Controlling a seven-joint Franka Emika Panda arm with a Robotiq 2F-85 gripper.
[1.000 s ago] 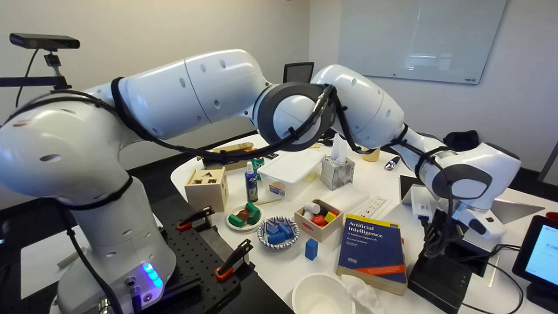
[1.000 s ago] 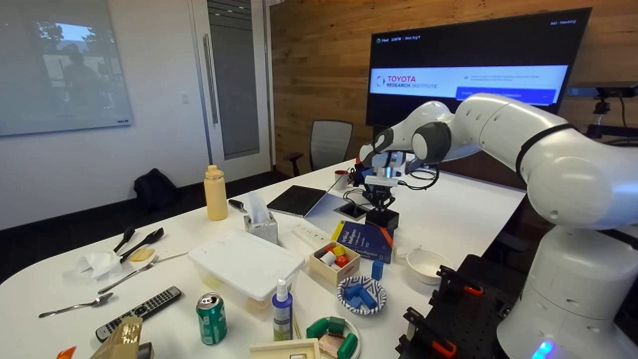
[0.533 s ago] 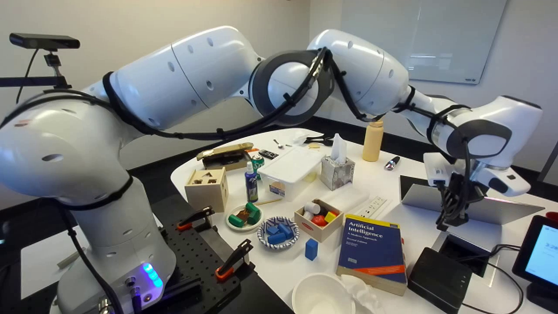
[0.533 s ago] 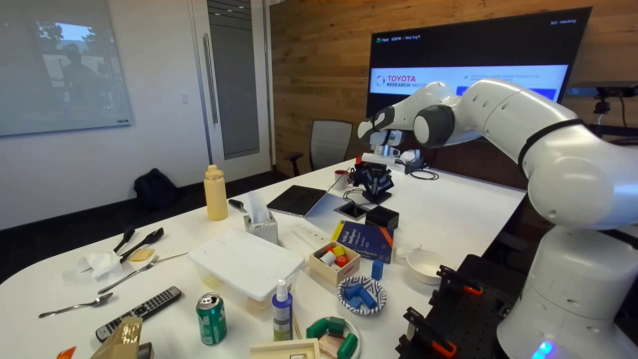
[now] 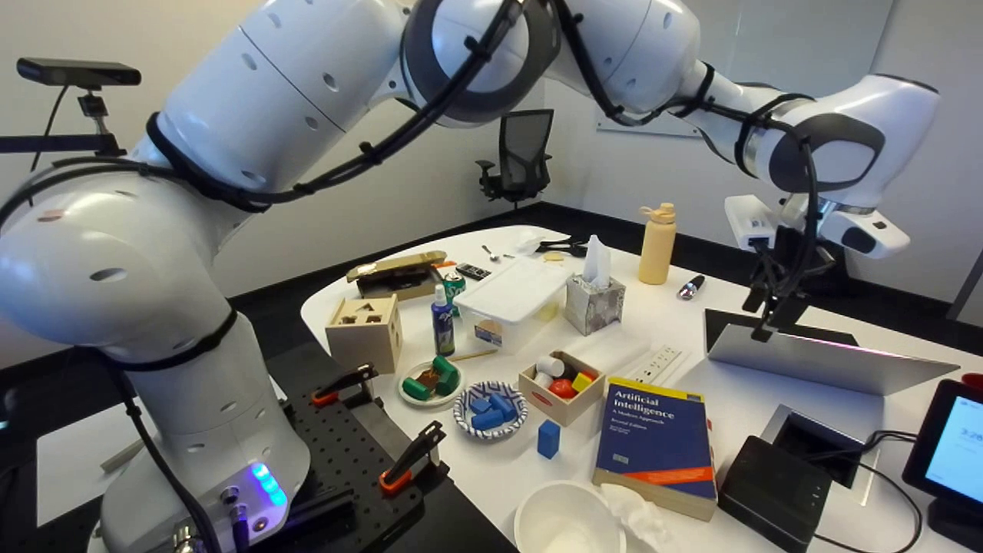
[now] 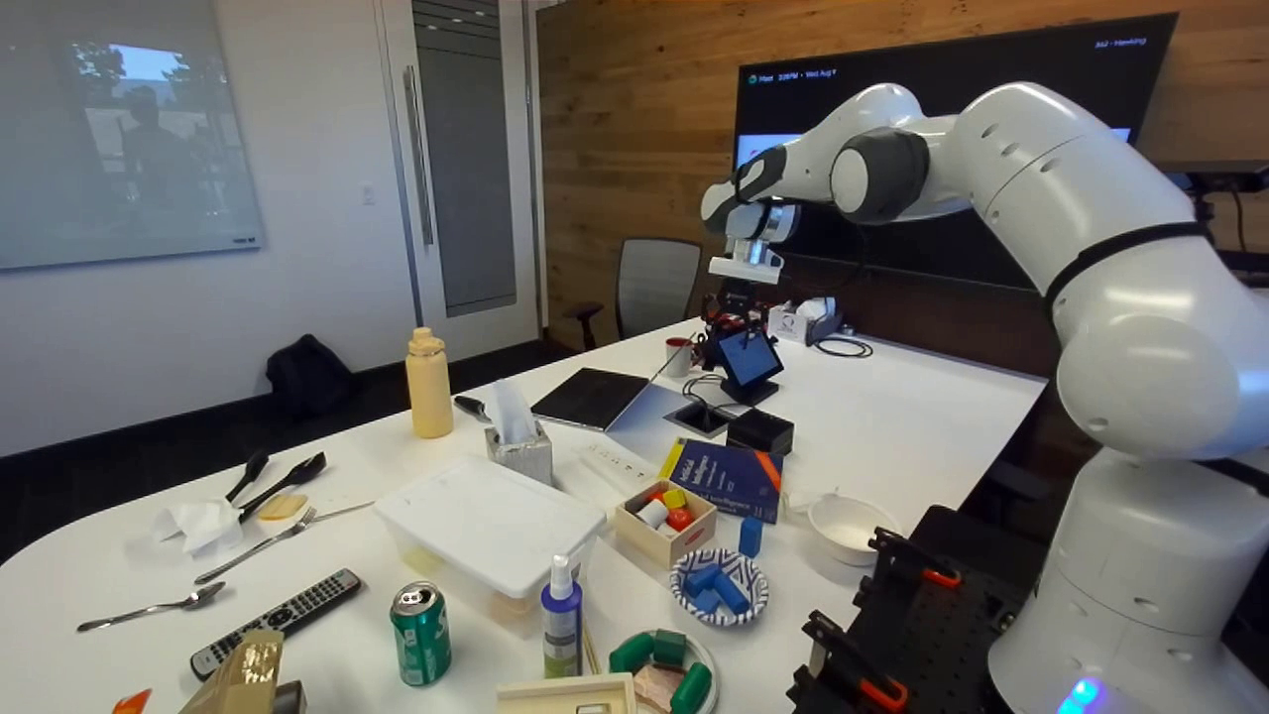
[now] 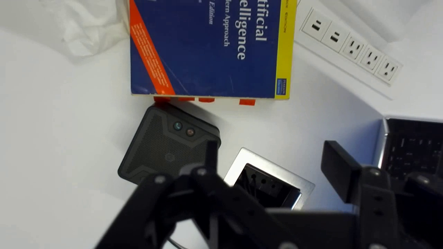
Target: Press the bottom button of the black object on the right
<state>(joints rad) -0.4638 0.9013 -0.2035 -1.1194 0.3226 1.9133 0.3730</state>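
The matte black object (image 5: 776,491) lies on the white table beside the blue book, and both exterior views show it. In the wrist view the black object (image 7: 152,152) has a green phone button (image 7: 177,126) and a red one (image 7: 190,131) near one edge. Another round mark on the opposite edge is partly covered by my gripper; which is the bottom button I cannot tell. My gripper (image 7: 276,162) hangs high over the table, its fingers wide apart with nothing between them. In an exterior view the gripper (image 5: 770,315) is in front of the laptop, clear of the black object.
The blue book (image 5: 653,438) sits close to the black object. A metal-framed table opening (image 7: 263,165), a grey laptop (image 5: 829,361), a tablet on a stand (image 5: 952,453) and a loose cable (image 5: 910,491) surround it. A white bowl (image 5: 568,518) stands nearer the robot base.
A second ago my gripper was down at the black object. It has risen well above it and away, and the jaws have spread. The black object has stayed in place.
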